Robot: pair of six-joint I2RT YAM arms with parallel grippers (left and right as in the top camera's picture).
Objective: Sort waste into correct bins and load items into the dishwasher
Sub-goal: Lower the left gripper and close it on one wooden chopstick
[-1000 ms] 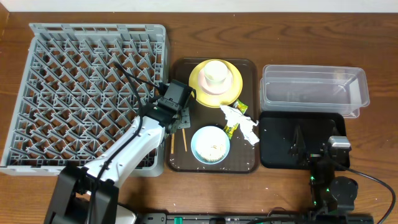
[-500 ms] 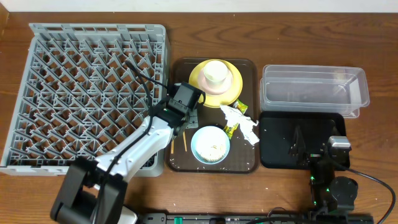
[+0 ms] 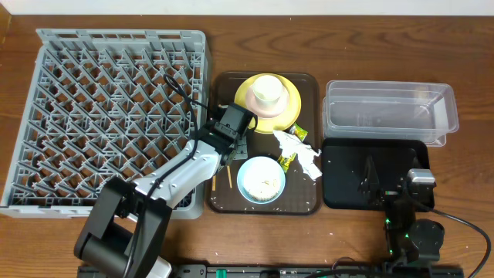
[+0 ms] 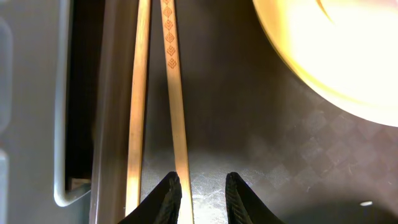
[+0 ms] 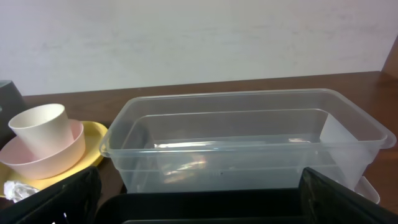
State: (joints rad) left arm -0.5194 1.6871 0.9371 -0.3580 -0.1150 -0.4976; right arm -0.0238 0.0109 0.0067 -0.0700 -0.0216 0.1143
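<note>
From overhead, the grey dish rack [image 3: 116, 116] filled the left of the counter [image 3: 463, 46]. The brown serving tray [image 3: 310, 202] lay just beside it. On the tray's far end sat the yellow plate [image 3: 290, 108], bearing a pale pink bowl [image 3: 255, 110] with a cream cup [image 3: 267, 90] in it. The light-blue bowl [image 3: 261, 179] of rice scraps sat at the near end. The crumpled napkin [image 3: 302, 152] and the yellow-green wrapper [image 3: 287, 161] lay between the two, toward the tray's right edge. The chopsticks [image 3: 228, 174] lay along the tray's left side. The left pincer [image 3: 234, 126] hung over that side, near the plate. The clear tub [image 3: 390, 112] and the black tray [image 3: 347, 185] sat at the right, the tub farther back.

In the left wrist view, the two chopsticks ran lengthwise, one against the tray's raised edge, the patterned one just inside it. The left pincer stood narrow, with a small gap. The patterned stick passed just beside the left finger, and the right finger was apart from it. Nothing was clamped.

In the right wrist view, the right pincer [image 5: 199, 186] stood wide, holding nothing and facing the tub, with the cup, bowl and plate at the left.
</note>
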